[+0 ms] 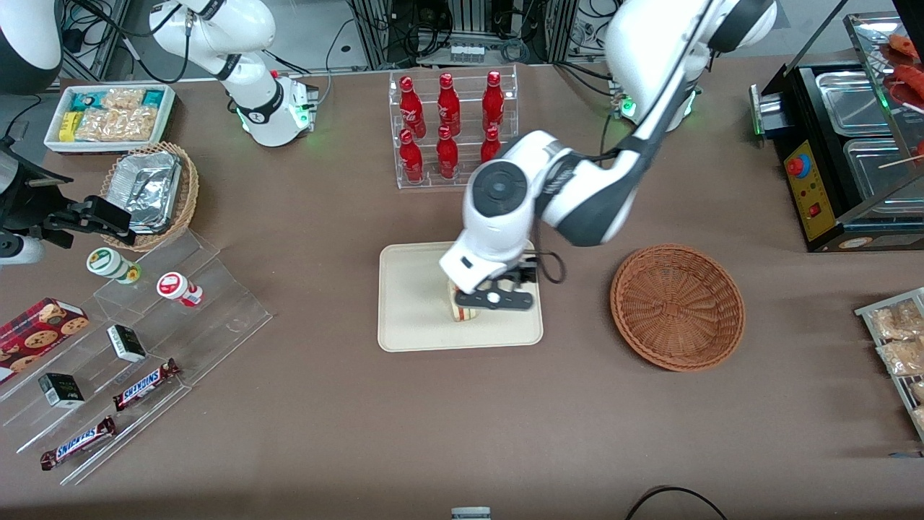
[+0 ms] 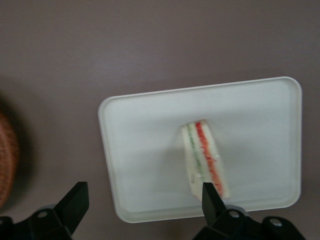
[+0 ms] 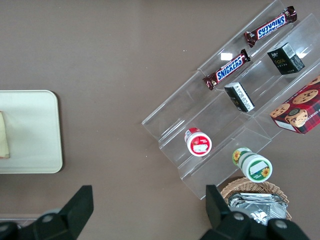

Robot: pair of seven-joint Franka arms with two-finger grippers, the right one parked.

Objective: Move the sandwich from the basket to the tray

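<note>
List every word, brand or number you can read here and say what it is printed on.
"SNICKERS": on a chocolate bar on the clear stepped stand.
"SNICKERS": on the second bar beside it.
Too small to read: the black boxes, the two round tubs, the cookie box, the red bottles.
No text on the sandwich, the tray, or the open tool above it.

Red bottles (image 1: 451,130) standing in clear rack; Snickers bars (image 1: 146,383) lying on acrylic steps (image 1: 144,347); foil packet (image 1: 148,189) sitting in tan basket (image 1: 186,195).
</note>
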